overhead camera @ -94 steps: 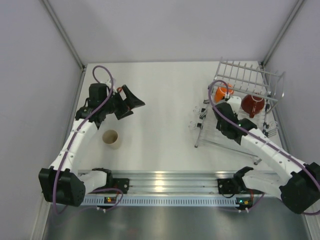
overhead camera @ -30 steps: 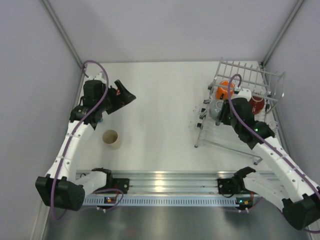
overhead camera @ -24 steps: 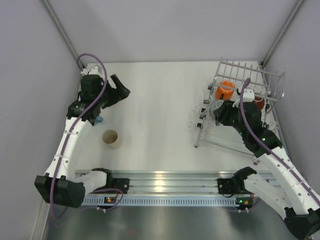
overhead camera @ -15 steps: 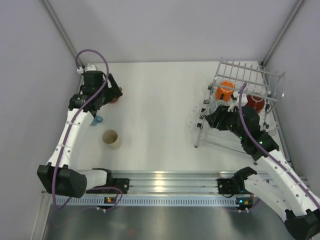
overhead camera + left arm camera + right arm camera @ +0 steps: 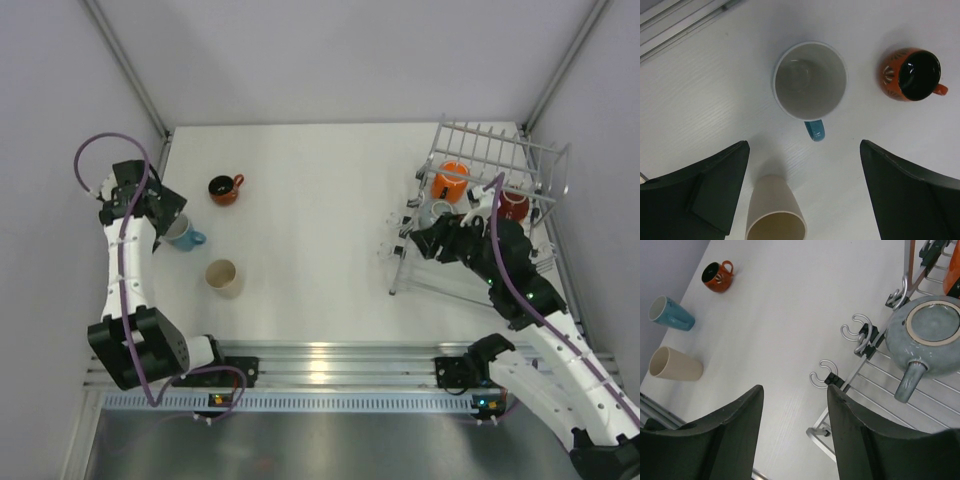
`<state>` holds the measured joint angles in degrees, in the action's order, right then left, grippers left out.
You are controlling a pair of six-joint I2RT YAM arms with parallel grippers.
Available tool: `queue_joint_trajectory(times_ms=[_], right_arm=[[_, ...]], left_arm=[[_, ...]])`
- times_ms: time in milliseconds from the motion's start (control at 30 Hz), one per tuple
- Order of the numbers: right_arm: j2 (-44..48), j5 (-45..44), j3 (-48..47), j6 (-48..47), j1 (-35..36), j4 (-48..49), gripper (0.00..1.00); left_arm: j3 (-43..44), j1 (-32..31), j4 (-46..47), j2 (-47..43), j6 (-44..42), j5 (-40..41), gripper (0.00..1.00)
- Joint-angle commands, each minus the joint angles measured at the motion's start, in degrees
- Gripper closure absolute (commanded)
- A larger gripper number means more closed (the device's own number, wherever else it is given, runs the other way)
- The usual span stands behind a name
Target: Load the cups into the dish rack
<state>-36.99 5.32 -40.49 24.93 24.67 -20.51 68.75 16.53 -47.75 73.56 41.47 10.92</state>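
Observation:
The wire dish rack stands at the right and holds three cups: a bright orange one, a grey one lying bottom-up, and a dark red one partly behind my right arm. My right gripper hangs open and empty over the rack's left edge, apart from the grey cup. On the table at the left are a light blue cup, a squat orange-red cup and a cream cup. My left gripper is wide open just above the light blue cup.
The side wall rises close to my left arm at the table's left edge. An aluminium rail with both arm bases runs along the near edge. In the left wrist view the cream cup lies near the left finger.
My left arm swung back toward the left wall, uncovering the orange-red and light blue cups. My right gripper opened, left the grey cup in the rack and drew back toward the rack's left edge.

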Motion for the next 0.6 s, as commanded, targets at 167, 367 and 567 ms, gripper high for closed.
queue_joint_trajectory(times_ms=[167, 367, 567], right_arm=[[-0.01, -1.72, 0.41, -2.25, -0.76, 3.81, 0.44], [-1.24, -0.93, 1.03, -2.78, -0.76, 4.08, 0.44], [-0.98, -1.89, 1.12, -3.48, -0.76, 3.82, 0.44]], left_arm=[[-2.83, 3.59, -5.25, -2.46, 14.95, 5.17, 0.02], [-4.68, 3.85, -5.16, 1.67, 17.06, 1.57, 0.08], [-5.82, 3.86, -5.16, 6.85, 18.64, 1.64, 0.26]])
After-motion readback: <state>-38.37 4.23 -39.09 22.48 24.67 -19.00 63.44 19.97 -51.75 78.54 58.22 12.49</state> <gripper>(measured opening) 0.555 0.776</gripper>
